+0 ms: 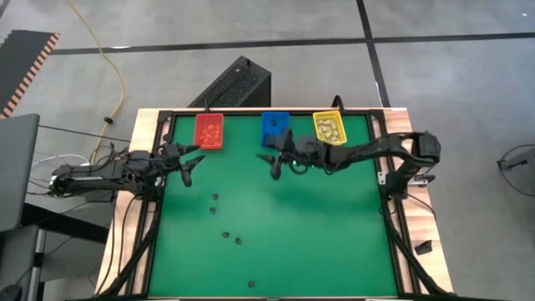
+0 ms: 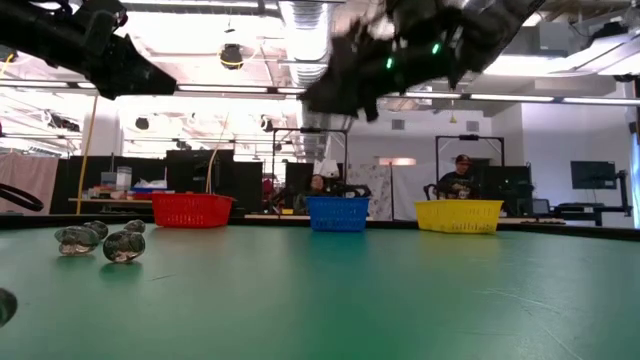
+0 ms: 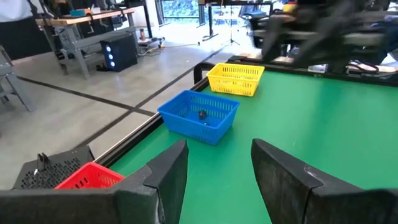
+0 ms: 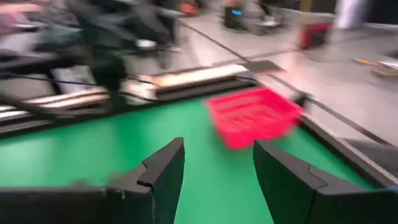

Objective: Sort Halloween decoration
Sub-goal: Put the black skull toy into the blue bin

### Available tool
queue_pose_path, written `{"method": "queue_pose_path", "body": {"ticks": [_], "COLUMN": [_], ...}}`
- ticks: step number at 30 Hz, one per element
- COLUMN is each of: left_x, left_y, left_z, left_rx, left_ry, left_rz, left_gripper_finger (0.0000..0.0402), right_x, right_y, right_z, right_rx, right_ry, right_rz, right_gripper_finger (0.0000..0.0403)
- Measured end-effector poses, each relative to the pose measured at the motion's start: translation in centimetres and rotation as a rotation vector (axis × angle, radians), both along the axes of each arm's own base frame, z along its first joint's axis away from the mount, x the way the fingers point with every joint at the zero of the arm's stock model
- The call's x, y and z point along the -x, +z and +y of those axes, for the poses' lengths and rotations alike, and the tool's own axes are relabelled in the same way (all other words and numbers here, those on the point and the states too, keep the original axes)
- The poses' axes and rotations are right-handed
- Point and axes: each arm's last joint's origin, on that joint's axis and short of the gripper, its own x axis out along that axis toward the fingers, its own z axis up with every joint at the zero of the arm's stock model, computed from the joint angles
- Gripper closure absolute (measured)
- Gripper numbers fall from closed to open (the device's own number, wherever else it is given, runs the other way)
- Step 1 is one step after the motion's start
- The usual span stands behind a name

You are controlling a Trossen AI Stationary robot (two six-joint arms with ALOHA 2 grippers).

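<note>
Several small dark trinkets of the Halloween decoration (image 1: 214, 198) lie loose on the green mat; a few of them (image 2: 124, 246) show close up in the low view. My right gripper (image 1: 273, 163) hangs open above the mat, just in front of the blue bin (image 1: 274, 125), with nothing between its fingers (image 4: 163, 167). My left gripper (image 1: 191, 167) waits open at the mat's left side, near the red bin (image 1: 209, 131), and is also empty (image 3: 217, 149). One dark trinket (image 3: 202, 114) rests on the blue bin's floor.
Red, blue and yellow bins (image 1: 328, 127) stand in a row along the mat's far edge; the red and yellow ones hold small pieces. A black frame (image 1: 386, 180) borders the mat. The near half of the mat holds only scattered trinkets (image 1: 238, 242). People sit at desks beyond the table (image 2: 460, 180).
</note>
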Motion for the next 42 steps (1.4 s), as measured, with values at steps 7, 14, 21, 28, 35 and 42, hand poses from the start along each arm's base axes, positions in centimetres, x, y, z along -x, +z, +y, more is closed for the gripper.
{"method": "queue_pose_path", "body": {"ticks": [7,14,21,28,35,42], "left_x": [0.0,0.0,0.0,0.0,0.0,0.0], "left_y": [0.0,0.1,0.1,0.1,0.0,0.0], "left_z": [0.0,0.0,0.0,0.0,0.0,0.0], "left_rx": [0.007,0.022,0.023,0.013,0.006,0.013], "left_ry": [0.001,0.002,0.002,0.001,0.001,0.001], "left_rz": [-0.009,-0.020,-0.021,-0.016,-0.008,-0.013], "left_gripper_finger": [0.0233,0.0233,0.0233,0.0233,0.0233,0.0233], "right_x": [-0.5,-2.4,-6.7,-12.7,-15.1,-13.8], "right_y": [0.4,-3.3,-7.3,-10.1,-10.7,-8.6], "right_z": [6.4,12.6,15.7,17.0,18.0,20.2], "right_rx": [0.000,0.002,0.020,0.037,0.011,0.010], "right_ry": [0.183,0.339,0.368,0.371,0.487,0.559], "right_rz": [-0.030,-0.120,-0.120,0.003,0.164,0.196], "right_gripper_finger": [0.0181,0.0182,0.0182,0.0182,0.0182,0.0182]}}
